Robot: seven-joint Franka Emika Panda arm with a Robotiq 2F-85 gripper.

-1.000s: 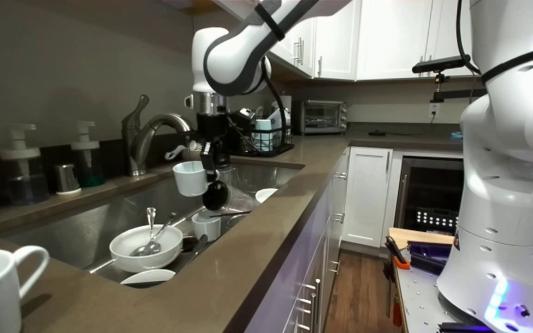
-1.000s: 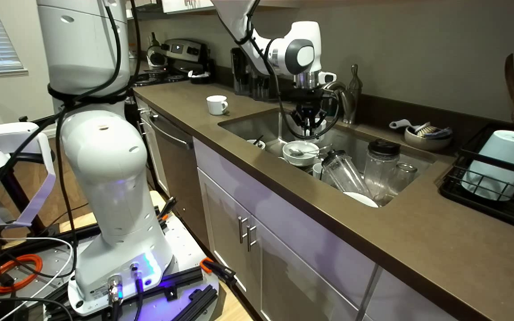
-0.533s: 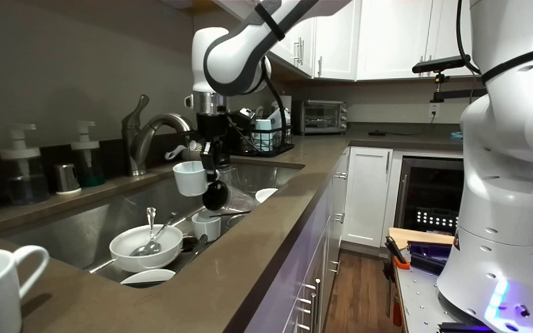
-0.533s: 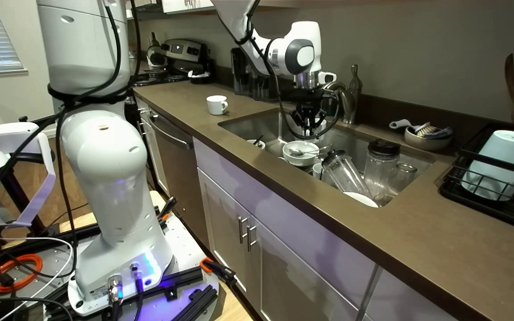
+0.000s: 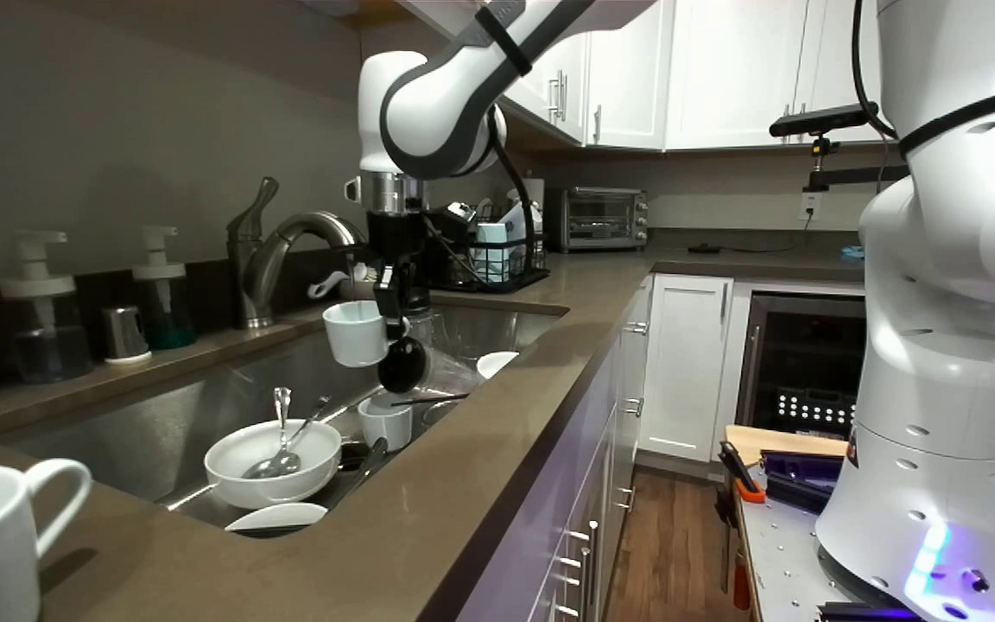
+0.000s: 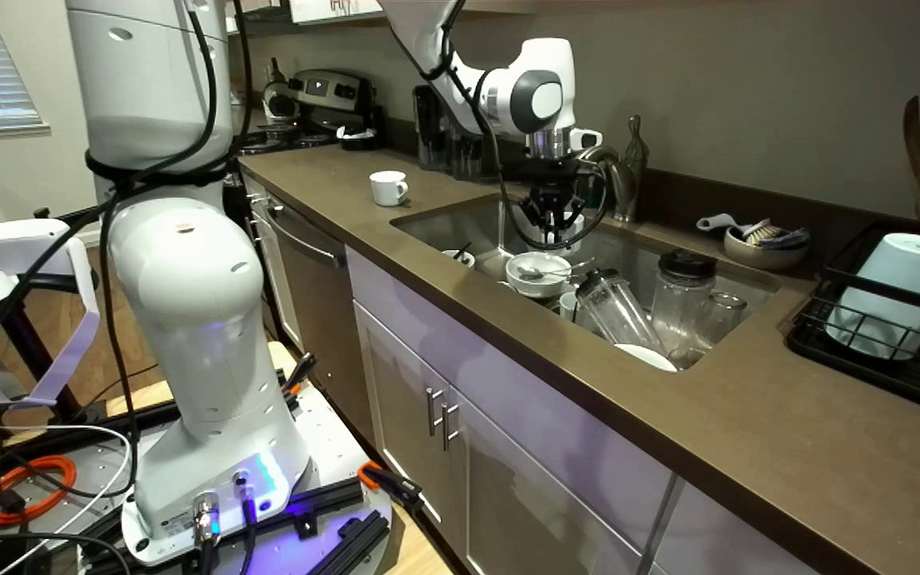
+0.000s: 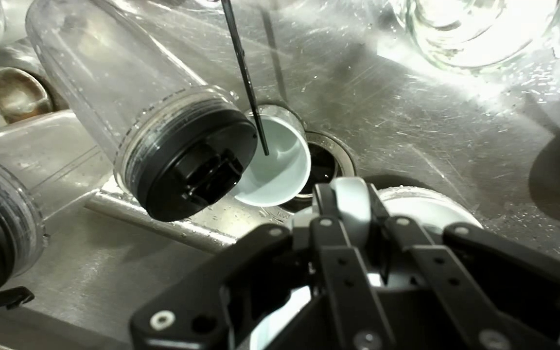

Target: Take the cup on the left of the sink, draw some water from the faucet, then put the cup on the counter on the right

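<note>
The cup (image 5: 355, 335), a white mug, hangs roughly upright in the air over the sink (image 5: 161, 432). My gripper (image 5: 394, 315) is shut on its loop handle, which shows between the fingertips in the wrist view (image 7: 353, 194). The silver faucet (image 5: 269, 263) stands behind the sink, and its spout ends just above the cup's mouth in an exterior view. No water stream shows; the cup's inside bottom is hidden. A second, like mug (image 6: 388, 188) stands on the counter (image 6: 787, 431) beside the sink. Most of the held cup is hidden behind the gripper in an exterior view (image 6: 572, 235).
The sink holds a white bowl (image 5: 247, 458) with spoons, a small white cup (image 7: 285, 165) with a dark stick, and black-lidded clear bottles (image 7: 129, 82). Soap dispensers (image 5: 40, 320) stand behind the sink. A black dish rack (image 6: 835, 327) and a brush bowl (image 6: 763, 249) lie beside it.
</note>
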